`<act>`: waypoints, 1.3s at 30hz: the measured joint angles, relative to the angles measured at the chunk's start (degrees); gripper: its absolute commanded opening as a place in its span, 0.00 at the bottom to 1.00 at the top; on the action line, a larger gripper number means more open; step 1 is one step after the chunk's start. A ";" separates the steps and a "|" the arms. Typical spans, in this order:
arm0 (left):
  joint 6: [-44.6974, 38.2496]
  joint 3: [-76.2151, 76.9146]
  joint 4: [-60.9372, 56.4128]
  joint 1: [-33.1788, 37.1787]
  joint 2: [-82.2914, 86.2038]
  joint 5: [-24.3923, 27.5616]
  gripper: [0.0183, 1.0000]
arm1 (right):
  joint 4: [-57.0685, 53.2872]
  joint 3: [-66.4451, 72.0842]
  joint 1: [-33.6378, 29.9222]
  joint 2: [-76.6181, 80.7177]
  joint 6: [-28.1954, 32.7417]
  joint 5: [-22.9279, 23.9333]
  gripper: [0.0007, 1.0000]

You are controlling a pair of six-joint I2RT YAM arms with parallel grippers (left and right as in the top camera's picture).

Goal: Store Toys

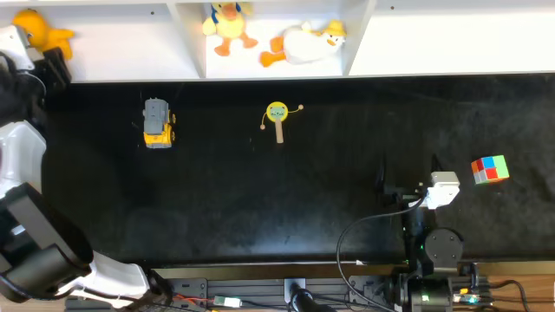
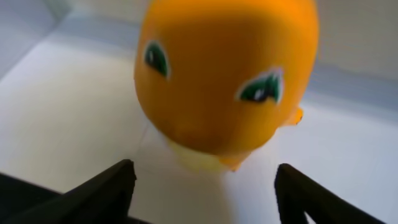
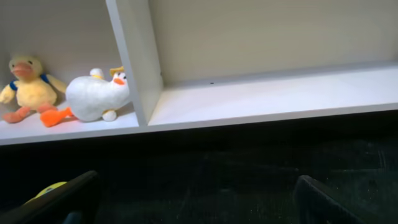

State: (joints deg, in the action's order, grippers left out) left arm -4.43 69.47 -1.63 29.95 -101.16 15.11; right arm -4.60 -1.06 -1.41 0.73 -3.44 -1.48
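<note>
An orange toy figure (image 1: 43, 35) with green painted eyes (image 2: 224, 74) stands on the floor of the white shelf's left compartment. My left gripper (image 2: 205, 199) is open right in front of it, its fingers (image 2: 106, 193) spread and not touching it. On the black tabletop lie a yellow toy truck (image 1: 158, 123), a small rattle drum (image 1: 277, 117) and a multicoloured cube (image 1: 489, 169). My right gripper (image 1: 408, 178) is open well above the table's right part, left of the cube, with nothing between its fingers (image 3: 336, 199).
The middle compartment holds a yellow duck plush (image 1: 230, 22) (image 3: 25, 87) and a white duck plush (image 1: 303, 43) (image 3: 93, 96). The white shelf (image 1: 451, 52) runs along the table's far edge, and a divider (image 3: 134, 62) separates its middle and right compartments.
</note>
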 measured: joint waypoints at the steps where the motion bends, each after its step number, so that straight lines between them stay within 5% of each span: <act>1: -0.02 0.00 0.59 0.00 0.00 0.00 0.79 | 0.00 0.00 0.00 0.00 0.02 0.00 1.00; 8: -0.22 0.00 4.31 0.00 0.00 -0.07 1.00 | 0.02 0.00 0.00 0.00 0.00 0.00 1.00; 39: -0.46 -22.51 5.86 0.00 23.50 -3.41 1.00 | 0.00 0.00 0.00 0.00 0.02 0.00 0.99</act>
State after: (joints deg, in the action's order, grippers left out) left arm -4.89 46.96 4.23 29.95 -77.67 11.70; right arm -4.60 -1.06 -1.41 0.73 -3.42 -1.48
